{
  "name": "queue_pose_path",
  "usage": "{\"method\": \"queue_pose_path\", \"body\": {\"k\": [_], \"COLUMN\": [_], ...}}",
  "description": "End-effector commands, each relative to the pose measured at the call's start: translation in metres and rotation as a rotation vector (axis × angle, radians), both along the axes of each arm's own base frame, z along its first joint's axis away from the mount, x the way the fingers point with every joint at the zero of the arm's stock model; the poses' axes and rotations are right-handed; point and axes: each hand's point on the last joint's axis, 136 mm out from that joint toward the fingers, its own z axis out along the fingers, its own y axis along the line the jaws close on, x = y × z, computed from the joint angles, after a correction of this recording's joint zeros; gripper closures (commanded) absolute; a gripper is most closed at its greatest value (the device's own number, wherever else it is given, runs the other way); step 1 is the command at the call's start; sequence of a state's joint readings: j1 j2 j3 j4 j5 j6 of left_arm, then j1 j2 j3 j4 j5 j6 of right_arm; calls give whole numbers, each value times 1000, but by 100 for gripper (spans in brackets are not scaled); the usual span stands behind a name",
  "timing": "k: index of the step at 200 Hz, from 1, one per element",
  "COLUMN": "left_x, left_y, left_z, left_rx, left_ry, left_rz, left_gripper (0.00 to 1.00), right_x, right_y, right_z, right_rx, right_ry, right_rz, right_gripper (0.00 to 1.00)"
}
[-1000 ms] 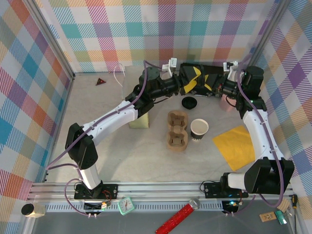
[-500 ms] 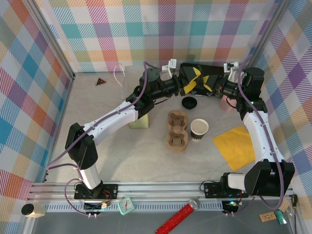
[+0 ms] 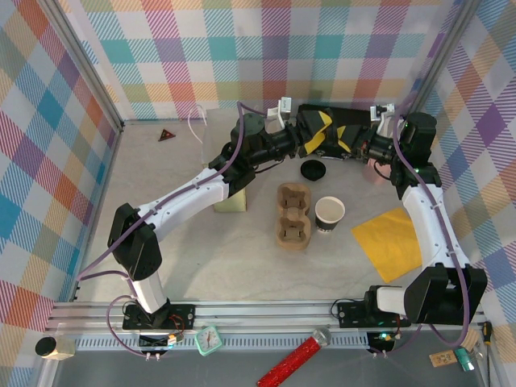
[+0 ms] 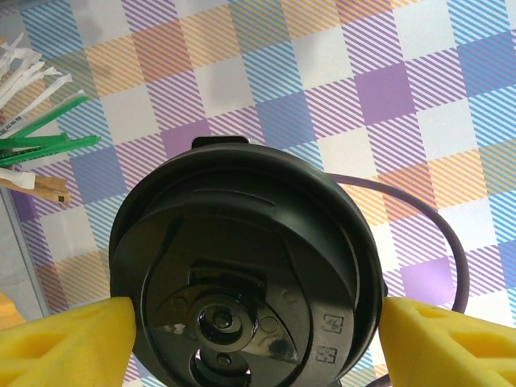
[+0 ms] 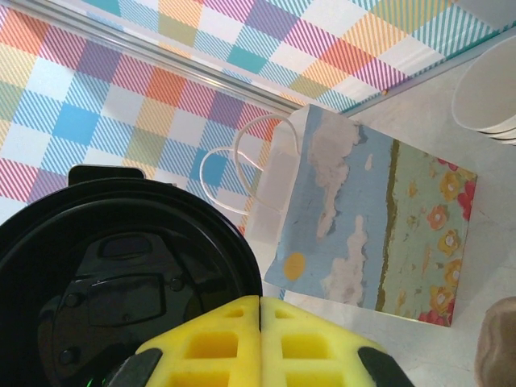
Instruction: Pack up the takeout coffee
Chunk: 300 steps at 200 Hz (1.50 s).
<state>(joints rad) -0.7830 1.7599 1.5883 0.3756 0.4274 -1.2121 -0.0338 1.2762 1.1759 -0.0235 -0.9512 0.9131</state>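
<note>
the left arm (image 3: 193, 189) stretches from its base on a long slant toward the far side, wrist turned to the right. the right arm (image 3: 431, 226) runs straight back, then its wrist bends left, so the two ends meet nose to nose. the left gripper (image 4: 258, 322) has its yellow pads spread wide against either side of a round black lid (image 4: 242, 266). the right gripper (image 5: 260, 306) has its pads pressed flat together.

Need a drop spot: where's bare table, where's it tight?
Free: the near strip between cup carrier and front rail; the left side between left arm and wall. Crowded: back centre, where it meets the right arm near the black lid; open cup and yellow napkin on the right.
</note>
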Motion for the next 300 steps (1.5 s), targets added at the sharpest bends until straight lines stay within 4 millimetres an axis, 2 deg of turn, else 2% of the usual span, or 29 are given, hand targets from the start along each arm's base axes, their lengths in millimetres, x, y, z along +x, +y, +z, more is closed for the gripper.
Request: {"method": "queue_pose_path", "body": {"k": [1,33,39,53,65,82,90,163,197,237,249,271,288,300], "left_x": [1,0,0,-1,-2,-1,-2,-3,-2,-3,-4,-5,-5,-5], "left_y": [-9,-8,-8,-8,-7,-8,-9,-15,-18,-19,-19,-18,-17,-16], "left_z": [-11,-9,-9,-10,-11,-15,-15,-11,-17,-15,-12,-11,-13,-14], "left_rx": [7,4,5,13,18,23,22,2,16,13,10,20,28,29], "left_ry": [12,8,7,7,4,9,8,-19,-15,-27,-36,-44,-41,-38], "left_rz": [-7,-10,-11,-10,-12,-15,-19,-49,-60,-69,-71,-69,-69,-64], "left_gripper": [23,25,25,25,25,24,24,25,25,25,25,25,25,25], "right_x": [-13,-12,-11,-11,-10,-10,-11,-16,-21,-22,-21,-21,-20,-20], "right_y": [4,3,2,2,2,2,3,8,11,18,18,18,17,16], "right_z": [14,13,12,12,12,13,13,7,5,1,-2,-3,-3,-4], "right_rx": [5,1,-2,-6,-3,8,13,24,14,19,18,17,8,1], "right_ry": [-58,-55,-52,-55,-50,-47,-45,-22,-29,-12,-4,2,-3,-4], "right_rz": [38,28,23,16,13,21,28,66,78,114,110,107,93,81], "right_gripper": [100,100,91,88,72,69,61,60,46,43,35,38,46,57]}}
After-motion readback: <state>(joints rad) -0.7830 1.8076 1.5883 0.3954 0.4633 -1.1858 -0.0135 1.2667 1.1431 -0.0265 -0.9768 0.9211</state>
